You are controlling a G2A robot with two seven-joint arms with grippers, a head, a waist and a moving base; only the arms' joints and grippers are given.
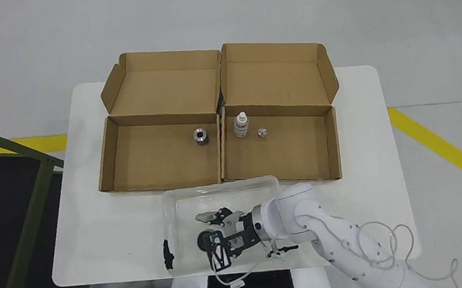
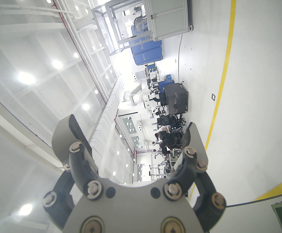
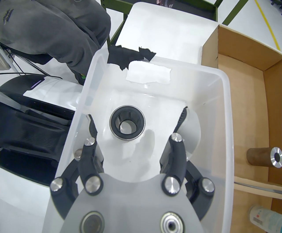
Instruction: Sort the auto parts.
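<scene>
Bearing position: bearing (image 3: 127, 125) sits bore-up on the floor of the bin (image 3: 227, 110), lower centre of the top view.
Right gripper: right gripper (image 3: 138, 113) is still above the bearing, its fingers (image 3: 182, 117) spread wide. They appear clear of it and grasp nothing.
Left gripper: left gripper (image 2: 131, 121) points away from the worktop (image 1: 98, 230), fingers released and empty.
Risk, slip: the bearing's round, smooth outer ring may squirt sideways if the fingers close off-centre.
Risk, wall: one finger is near the bin's side wall. It could catch there, and a snag might drag the light bin.
Risk, mis-sort: the correct box for the bearing is a judgement call.
Count, boxes: two, the left-frame box (image 1: 145, 156) and the right-frame box (image 1: 297, 146).
Count, bins: one.
Count, parts in bin: one bearing seen. The arm hides part of the bin in the top view.
Count, left-frame box: one cylinder (image 1: 200, 135).
Count, right-frame box: one bottle (image 1: 241, 125) and one small metal part (image 1: 260, 131).
</scene>
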